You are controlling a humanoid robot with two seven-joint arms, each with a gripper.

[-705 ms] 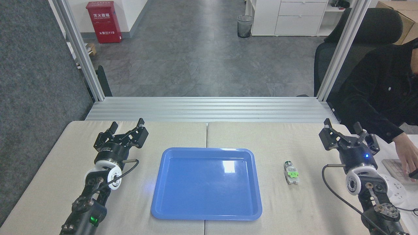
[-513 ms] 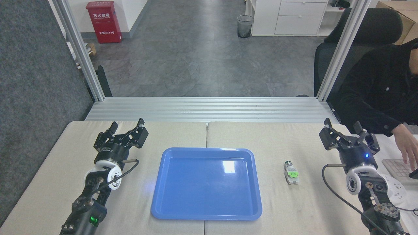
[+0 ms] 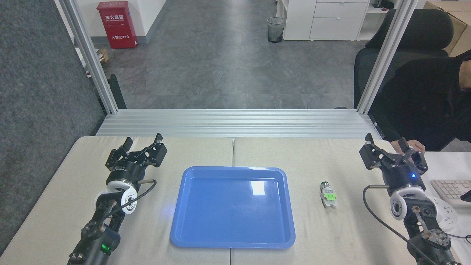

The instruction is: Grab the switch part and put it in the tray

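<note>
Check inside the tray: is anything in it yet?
Nothing lies in the tray, only a light reflection on its blue floor. The switch part sits on the table to its right. Nothing covers the tray.

Open table btwn right claw [image 3: 386, 144] & switch part [image 3: 328, 194].

Red cabinet [image 3: 117, 24], bin [image 3: 275, 29], keyboard [image 3: 452, 188].

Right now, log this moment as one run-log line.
stage: pre-grasp | part: on table, right of tray | tray: empty | left gripper: open, idle | right gripper: open, idle | hand: behind right gripper
</note>
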